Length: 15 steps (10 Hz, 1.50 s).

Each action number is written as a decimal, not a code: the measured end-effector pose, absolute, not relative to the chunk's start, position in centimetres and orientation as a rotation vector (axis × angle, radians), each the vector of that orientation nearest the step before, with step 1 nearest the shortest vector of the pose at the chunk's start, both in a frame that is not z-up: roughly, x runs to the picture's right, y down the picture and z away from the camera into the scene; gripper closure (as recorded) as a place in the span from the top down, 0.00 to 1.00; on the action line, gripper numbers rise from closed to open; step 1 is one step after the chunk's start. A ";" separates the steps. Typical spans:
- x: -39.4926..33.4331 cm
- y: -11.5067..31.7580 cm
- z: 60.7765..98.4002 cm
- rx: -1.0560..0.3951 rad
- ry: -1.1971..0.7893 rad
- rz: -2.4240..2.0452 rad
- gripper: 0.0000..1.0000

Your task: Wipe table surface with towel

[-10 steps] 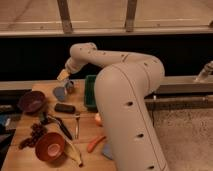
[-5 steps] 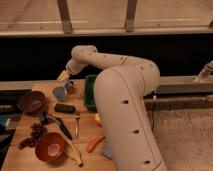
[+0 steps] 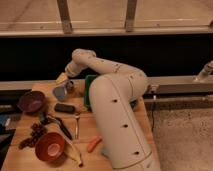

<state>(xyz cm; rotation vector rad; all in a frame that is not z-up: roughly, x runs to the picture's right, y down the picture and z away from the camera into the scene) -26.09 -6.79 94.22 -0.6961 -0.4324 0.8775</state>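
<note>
Near edge of table (image 3: 88, 129): orange bowl (image 3: 49, 146), banana (image 3: 74, 153) touching it, carrot (image 3: 93, 144) just beside the arm (image 3: 120, 117). Left of these, grapes (image 3: 33, 135). Mid table: black tool (image 3: 60, 125), fork (image 3: 76, 123), dark flat block (image 3: 65, 108). Left, a dark red bowl (image 3: 32, 101). A green bin (image 3: 90, 91) is partly hidden behind the arm.

Far left corner: a grey-blue patch (image 3: 60, 93) lies on the wood, likely the towel, though too blurred to be sure. The gripper (image 3: 63, 79) hangs just above and behind it, next to a small can (image 3: 70, 86). Cannot tell whether the claw is spread or pinching, nor whether it touches the patch.

Progress: looks early. The table is crowded and nothing is cleared aside, so there is little open wood for a stroke. The towel sits bunched at the far corner, not spread over the surface, and there is no sign of a wiped area. Left to do, by my read: get a firm hold or press on the towel, then drag it across the free wood around the clutter.
</note>
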 end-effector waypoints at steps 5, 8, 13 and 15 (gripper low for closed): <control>-26.9 -5.4 95.0 -0.737 -0.435 0.879 0.43; -26.0 -5.1 94.8 -0.737 -0.438 0.899 0.18; -24.1 -7.7 91.5 -0.719 -0.480 0.916 0.17; -21.1 -8.7 88.4 -0.727 -0.444 0.895 0.17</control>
